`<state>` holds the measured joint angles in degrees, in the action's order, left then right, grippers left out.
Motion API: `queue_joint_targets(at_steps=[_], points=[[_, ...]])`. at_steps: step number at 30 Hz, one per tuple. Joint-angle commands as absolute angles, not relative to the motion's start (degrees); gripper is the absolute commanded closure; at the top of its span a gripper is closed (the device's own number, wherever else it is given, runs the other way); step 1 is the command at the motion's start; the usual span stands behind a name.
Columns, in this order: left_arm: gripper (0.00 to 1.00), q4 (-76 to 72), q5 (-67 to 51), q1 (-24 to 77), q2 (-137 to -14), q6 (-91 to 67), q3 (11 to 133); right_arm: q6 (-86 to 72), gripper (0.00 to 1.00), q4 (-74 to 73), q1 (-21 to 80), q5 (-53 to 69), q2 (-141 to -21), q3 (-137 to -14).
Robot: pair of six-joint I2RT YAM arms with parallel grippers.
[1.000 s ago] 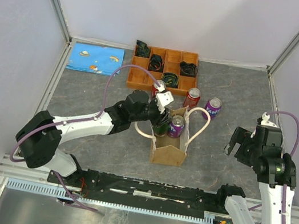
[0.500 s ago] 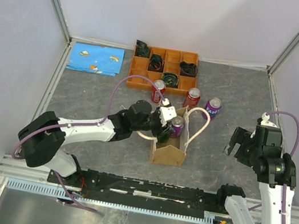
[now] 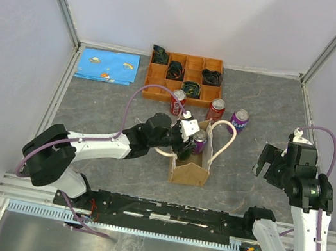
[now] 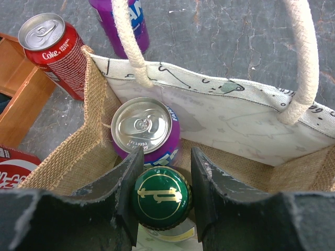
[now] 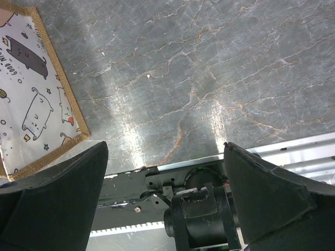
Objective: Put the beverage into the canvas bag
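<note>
**A:** Left gripper is clamped on the dark bottle with the green, gold-crested cap, one jaw on each side.

**B:** The bottle stands upright with its cap facing the wrist. Its long axis runs straight down inside the tan burlap canvas bag with cream rope handles.

**A:** Just beyond it, a purple aluminium can shares the bag.

**B:** Whether the bottle's base rests on the bag floor is hidden. Letting go looks like the next move.

**A:** Right gripper hangs empty with its jaws wide apart, well off to the bag's right. The left arm is far nearer.

**B:** Farthest out, a red cola can stands on the table.
</note>
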<state>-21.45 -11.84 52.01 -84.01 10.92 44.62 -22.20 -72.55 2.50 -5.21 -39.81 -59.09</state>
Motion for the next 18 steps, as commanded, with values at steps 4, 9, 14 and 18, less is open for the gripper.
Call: queue_joint_targets(at_steps=[4,9,14,18], points=[[0.89,-25.94,-8.03,52.05,-82.72,15.27,47.75,-21.61,0.01,-72.24,2.27,-5.85,-39.35,-59.25],[0.97,-28.71,-5.04,51.99,-81.50,18.87,45.89,-21.70,0.01,-71.97,2.28,-5.63,-39.50,-59.16],[0.97,-30.07,-3.36,51.97,-81.38,22.19,46.26,-21.84,0.01,-71.88,2.26,-5.62,-39.29,-58.91],[0.97,-30.86,-3.00,51.99,-81.92,23.85,47.08,-21.87,0.01,-71.87,2.26,-5.62,-39.24,-58.82]])
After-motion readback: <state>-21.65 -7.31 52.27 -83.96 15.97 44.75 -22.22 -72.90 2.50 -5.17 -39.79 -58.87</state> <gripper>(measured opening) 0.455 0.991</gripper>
